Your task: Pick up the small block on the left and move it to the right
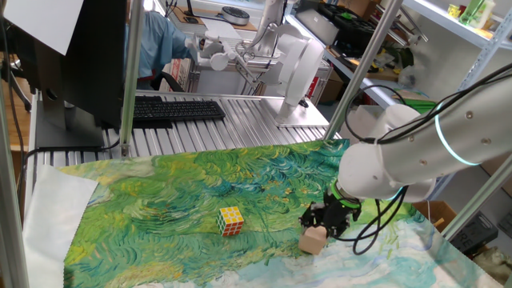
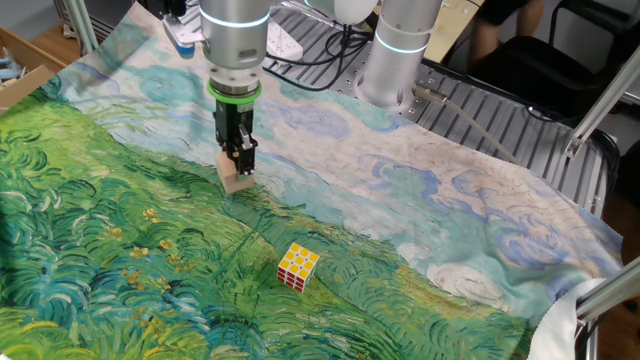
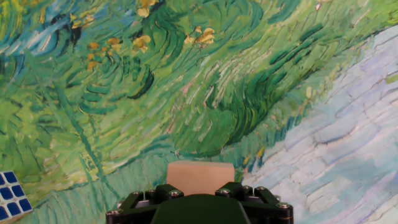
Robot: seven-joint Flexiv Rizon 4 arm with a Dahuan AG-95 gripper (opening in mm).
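The small block (image 1: pixel 314 240) is a plain light-tan wooden cube. It sits between the jaws of my gripper (image 1: pixel 322 227), which is shut on it, low over the painted cloth (image 1: pixel 176 192). I cannot tell whether the block touches the cloth. In the other fixed view the gripper (image 2: pixel 238 166) points straight down with the block (image 2: pixel 237 181) at its tip. In the hand view the block (image 3: pixel 200 177) shows between the black fingers (image 3: pixel 242 188), near where the green part of the cloth meets the pale blue part.
A yellow-and-white puzzle cube (image 1: pixel 230 221) lies on the cloth away from the block; it also shows in the other fixed view (image 2: pixel 298 266) and at the hand view's left edge (image 3: pixel 12 194). A keyboard (image 1: pixel 176 109) and monitor stand behind the cloth.
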